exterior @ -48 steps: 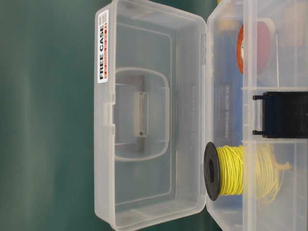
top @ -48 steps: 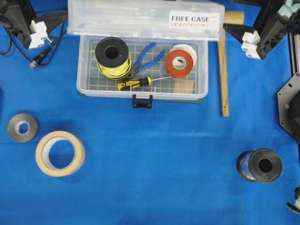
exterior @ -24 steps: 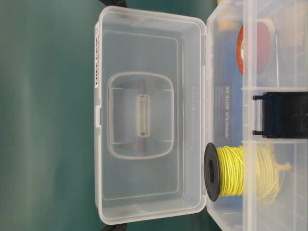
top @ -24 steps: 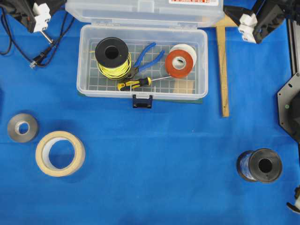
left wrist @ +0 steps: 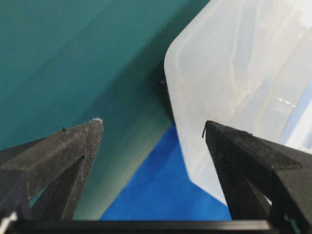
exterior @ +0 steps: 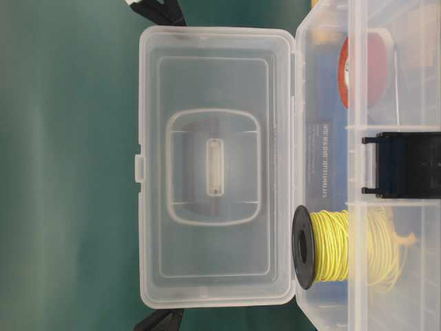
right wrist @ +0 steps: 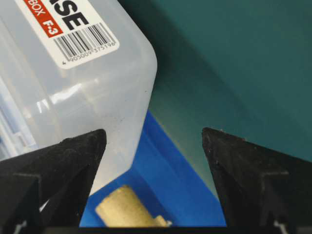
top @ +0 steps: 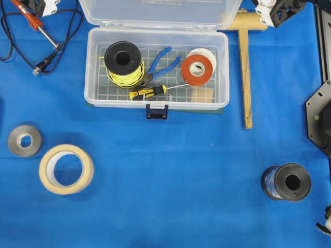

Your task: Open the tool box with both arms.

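near the front edge of the desk (top: pixel 170 206) lay a roll of masking tape (top: pixel 66 169), a small grey roll (top: pixel 25 140) and a dark spool (top: pixel 287 182). further back, towards the far edge, sat the tool box (top: pixel 155 72), its black latch (top: pixel 156 111) undone and its lid (exterior: pixel 213 165) standing upright on the hinge, showing yellow wire (top: pixel 124 62), pliers (top: pixel 161 63) and red tape (top: pixel 196 68). behind it, at the lid's far corners, the left gripper (left wrist: pixel 153 134) and right gripper (right wrist: pixel 153 139) were spread wide, holding nothing. the risk, i'd say, was that a finger might catch a lid corner on the way out and flip it shut or drag the box along.
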Robot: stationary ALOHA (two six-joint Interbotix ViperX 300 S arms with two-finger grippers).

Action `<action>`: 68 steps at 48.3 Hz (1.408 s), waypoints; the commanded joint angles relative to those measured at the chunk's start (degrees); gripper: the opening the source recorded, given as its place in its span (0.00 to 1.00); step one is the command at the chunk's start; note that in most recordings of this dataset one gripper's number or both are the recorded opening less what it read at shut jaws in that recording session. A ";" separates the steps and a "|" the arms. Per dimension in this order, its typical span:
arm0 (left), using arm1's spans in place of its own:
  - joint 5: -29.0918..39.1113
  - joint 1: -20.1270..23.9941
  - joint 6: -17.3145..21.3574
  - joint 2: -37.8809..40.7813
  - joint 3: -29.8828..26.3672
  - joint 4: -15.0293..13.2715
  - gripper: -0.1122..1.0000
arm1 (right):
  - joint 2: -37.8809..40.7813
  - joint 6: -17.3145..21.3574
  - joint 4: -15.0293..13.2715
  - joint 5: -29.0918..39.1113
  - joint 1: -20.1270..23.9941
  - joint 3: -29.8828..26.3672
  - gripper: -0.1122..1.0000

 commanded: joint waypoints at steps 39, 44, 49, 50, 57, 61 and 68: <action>-0.18 4.04 -0.09 4.75 -2.02 -0.18 0.91 | 3.52 0.09 0.09 -0.88 -3.52 -1.49 0.85; 0.00 5.27 -0.09 2.99 -0.26 -0.18 0.91 | 1.58 0.09 0.09 -0.18 -4.31 0.00 0.85; 0.00 6.42 0.00 0.88 1.41 -0.18 0.91 | -1.14 0.18 0.09 0.70 -5.27 1.58 0.85; 0.00 6.59 0.00 0.44 1.76 -0.18 0.91 | -1.76 0.09 0.09 0.88 -5.36 1.85 0.85; 0.09 8.00 0.00 -3.34 4.22 -0.18 0.91 | -5.62 0.18 0.09 2.72 -6.06 3.69 0.85; 0.09 8.44 0.00 -5.27 5.45 -0.09 0.91 | -7.38 0.18 0.18 3.78 -6.15 4.39 0.85; 0.09 8.44 -0.18 -7.03 6.68 -0.18 0.91 | -8.79 0.26 0.18 4.39 -6.15 4.83 0.85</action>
